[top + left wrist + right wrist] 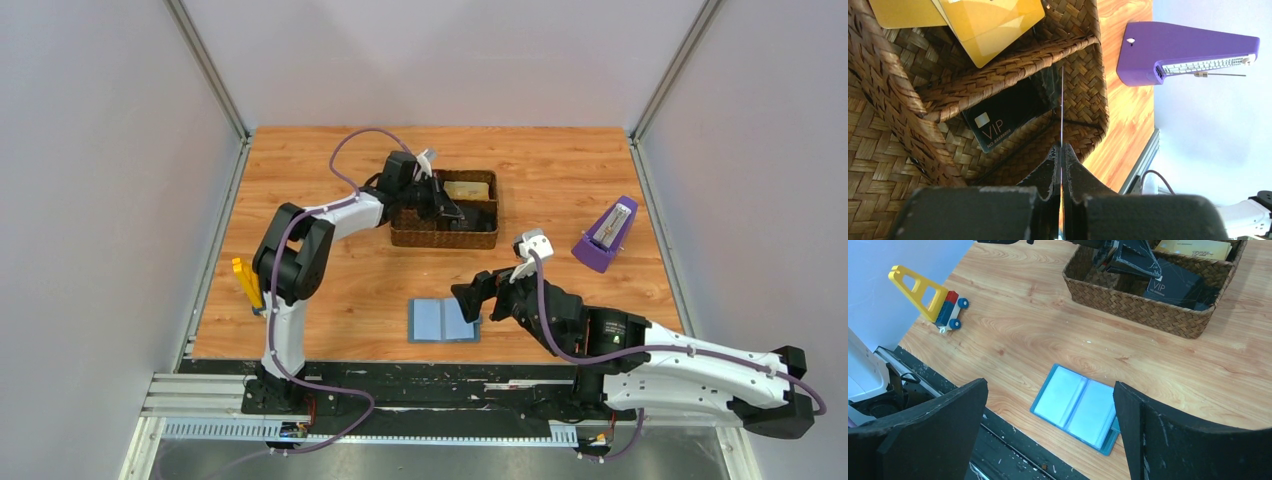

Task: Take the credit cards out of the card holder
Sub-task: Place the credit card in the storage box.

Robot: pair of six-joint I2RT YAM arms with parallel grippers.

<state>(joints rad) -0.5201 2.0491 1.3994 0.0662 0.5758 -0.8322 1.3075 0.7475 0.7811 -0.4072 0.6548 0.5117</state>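
Two arms work over the wooden table (560, 170). The biggest thing on it, the woven tray (445, 240), sits toward the far side. The left gripper (1061, 147) hangs over it, pinched tight on a thin card (1061, 100) that shows edge-on from its own wrist. The purple metronome (604, 237) stands well off to the right, out of the way.

Nearer the arms, the card holder (1078, 407) lies flat and open, lighter side up, and its pockets look empty. The right gripper (1050, 385) hovers over it, fingers spread wide with nothing in them. A yellow toy (930, 295) sits near the left edge, well apart.

Smallest are the credit cards in the tray. A black VIP card (1003, 120) lies in the compartment below the held one, and gold cards (990, 25) lie in the next.

To my eye the risk is in the release. Pinched by one edge, the card could slip early. It could also land on its side and lean against the tray wall, or catch on the woven divider close beside it. Nothing else stands in the way.
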